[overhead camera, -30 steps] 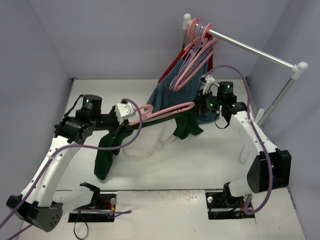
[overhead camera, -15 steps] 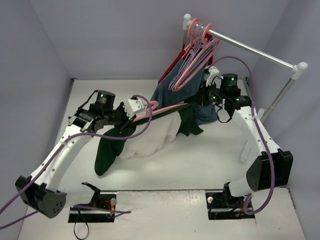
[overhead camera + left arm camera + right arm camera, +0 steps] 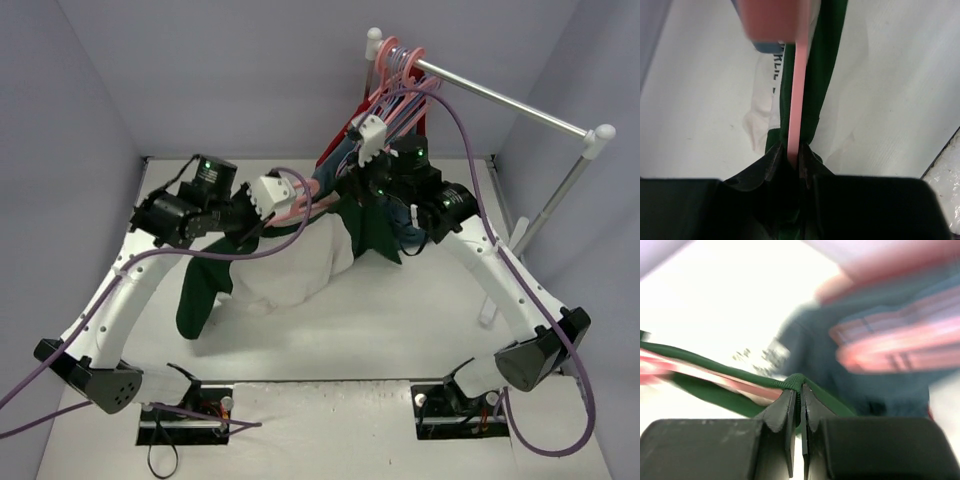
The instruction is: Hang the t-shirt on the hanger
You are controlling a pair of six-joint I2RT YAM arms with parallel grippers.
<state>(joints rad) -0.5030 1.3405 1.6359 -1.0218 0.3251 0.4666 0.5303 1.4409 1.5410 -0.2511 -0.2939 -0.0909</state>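
Over the table (image 3: 400, 325), cream green-sleeved t-shirt (image 3: 300, 272)

Bright, even light casts soft shadows; the overhead view is sharp, the wrist views blurred farther off.

T-shirt (image 3: 296, 276) cream, dark green sleeves; hanger (image 3: 796, 100) pink.

Pink plastic hangers (image 3: 398, 75) and a blue-grey garment (image 3: 330, 165) (on a silver metal rail (image 3: 500, 97)) crowd the far side; near white tabletop (image 3: 400, 330) lies open.
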